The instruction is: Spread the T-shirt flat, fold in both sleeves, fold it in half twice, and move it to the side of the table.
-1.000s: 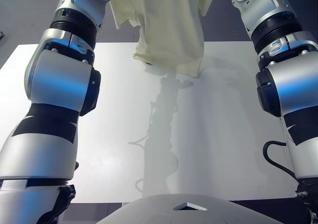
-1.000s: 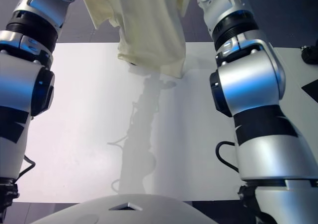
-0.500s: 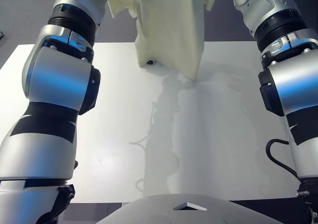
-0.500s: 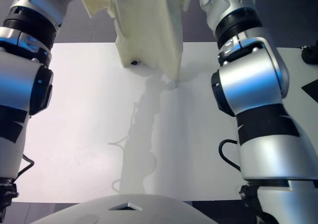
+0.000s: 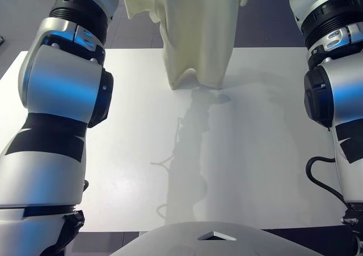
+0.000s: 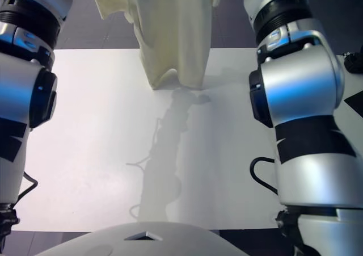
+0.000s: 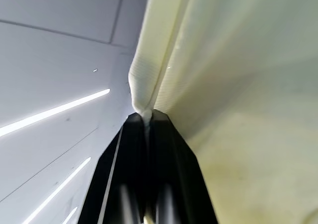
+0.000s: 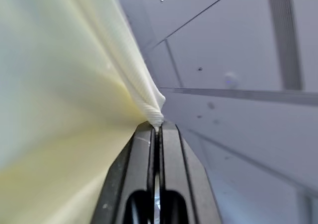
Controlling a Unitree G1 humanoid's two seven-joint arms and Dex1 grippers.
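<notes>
A pale yellow T-shirt (image 5: 198,34) hangs in the air over the far part of the white table (image 5: 113,154), its lower hem just above or brushing the tabletop. Both arms are raised high, one at each side of the shirt. In the left wrist view my left gripper (image 7: 147,115) is shut on a pinched ribbed edge of the T-shirt (image 7: 238,85). In the right wrist view my right gripper (image 8: 157,127) is shut on another ribbed edge of the T-shirt (image 8: 59,85). The cloth hangs bunched and narrow between them.
The white table spreads wide below the shirt, with dark floor (image 5: 266,29) beyond its far edge. A black cable (image 5: 320,176) loops by the right arm near the table's right edge.
The shirt has been lifted slightly: its hem hung wider and folded a second ago, and now hangs straighter and narrower, down near the tabletop. Both arms have risen and spread outward.
</notes>
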